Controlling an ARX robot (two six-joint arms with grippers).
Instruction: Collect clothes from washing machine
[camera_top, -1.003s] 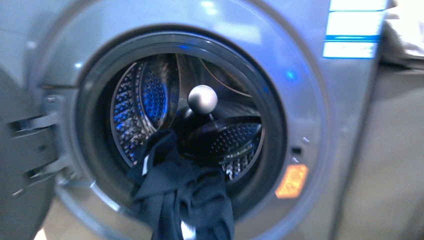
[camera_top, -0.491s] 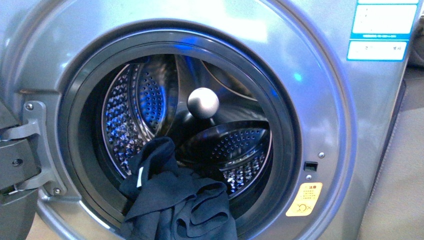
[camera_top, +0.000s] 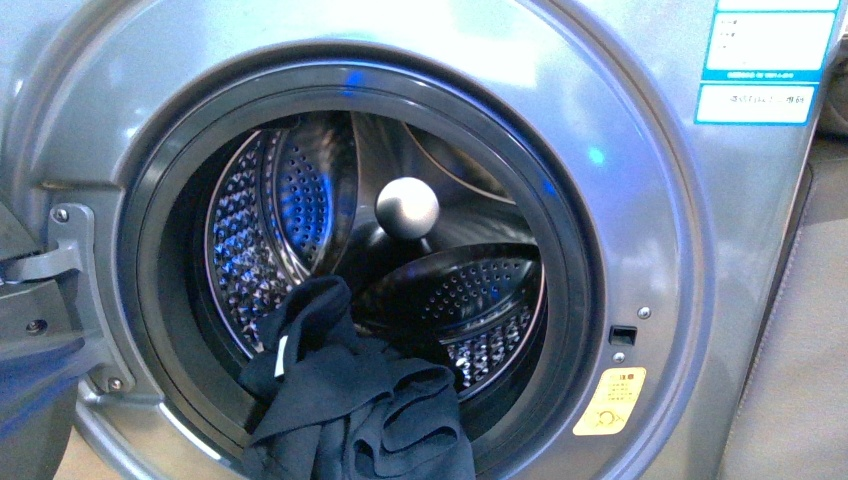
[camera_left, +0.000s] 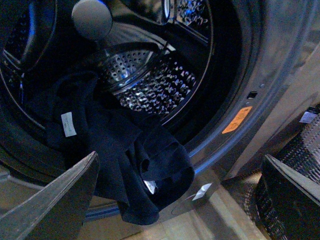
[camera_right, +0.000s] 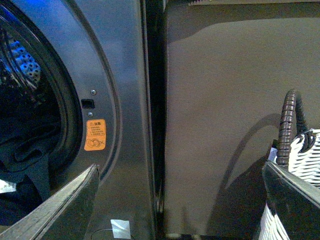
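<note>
The grey washing machine (camera_top: 640, 200) fills the front view, its door open and its steel drum (camera_top: 250, 230) showing. The dark navy clothes (camera_top: 350, 400) with a small white tag (camera_top: 282, 355) hang out over the lower rim of the drum's mouth. In the left wrist view the clothes (camera_left: 125, 155) drape over the rim, a short way ahead of my open, empty left gripper (camera_left: 182, 200). My right gripper (camera_right: 182, 200) is open and empty, facing the machine's right front edge (camera_right: 125, 125) and a brown panel (camera_right: 225, 125). Neither gripper shows in the front view.
The open door's hinge (camera_top: 60, 260) sits at the left. A yellow warning sticker (camera_top: 610, 400) and blue-white labels (camera_top: 770, 60) are on the machine's front. A woven white-grey basket (camera_right: 300, 165) with a dark handle stands at the right, also seen in the left wrist view (camera_left: 310, 145).
The front view has shifted and sharpened over the last second: the machine's mouth now looks larger. The clothes lie the same way.
</note>
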